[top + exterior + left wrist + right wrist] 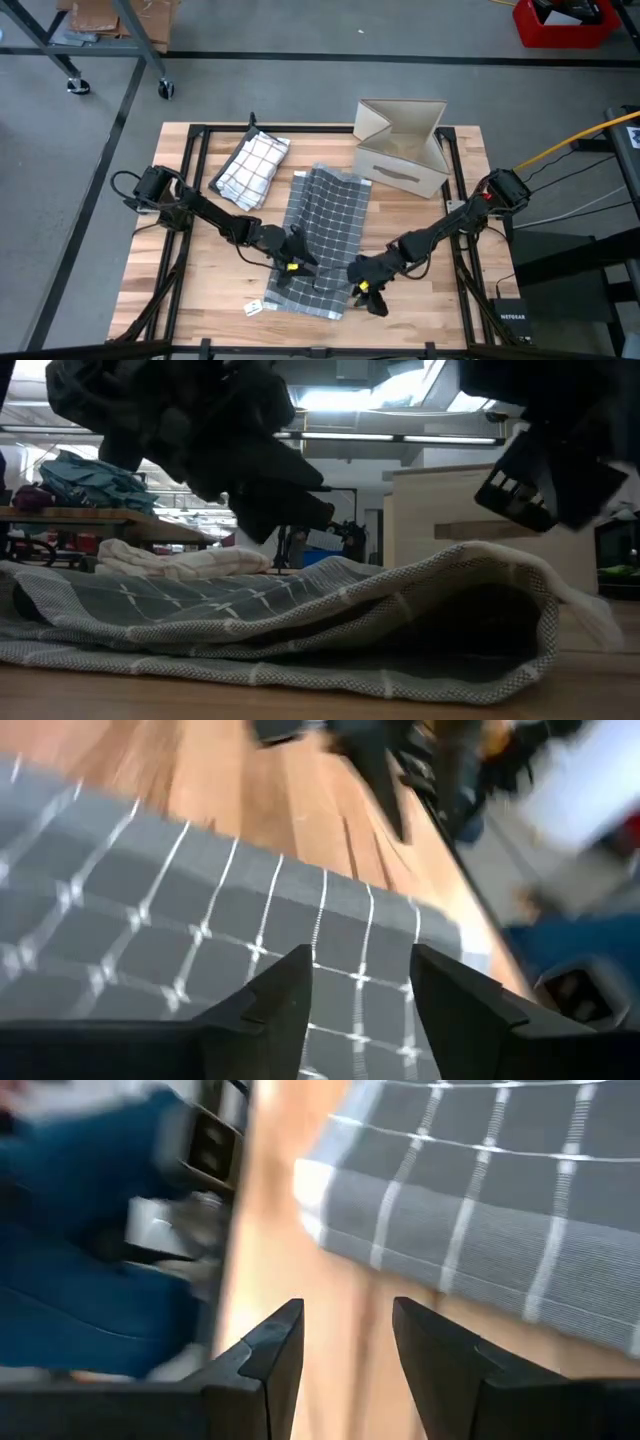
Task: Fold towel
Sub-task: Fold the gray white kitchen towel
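A grey towel [325, 220] with a white grid lies lengthwise in the middle of the wooden table. In the low view its near part [300, 620] lies folded over in two layers, with a rounded fold [540, 625] at the right. My left gripper [297, 268] hovers open over the towel's near left part, its fingers above the cloth [150, 910] in the left wrist view. My right gripper [368, 292] stands open at the towel's near right corner, over bare wood beside the towel's edge [500, 1190].
A folded white checked towel [253, 165] lies at the far left of the table. An open cardboard box [405, 145] stands at the far right. A small white tag [253, 308] lies near the front edge. Bare wood shows on both sides of the grey towel.
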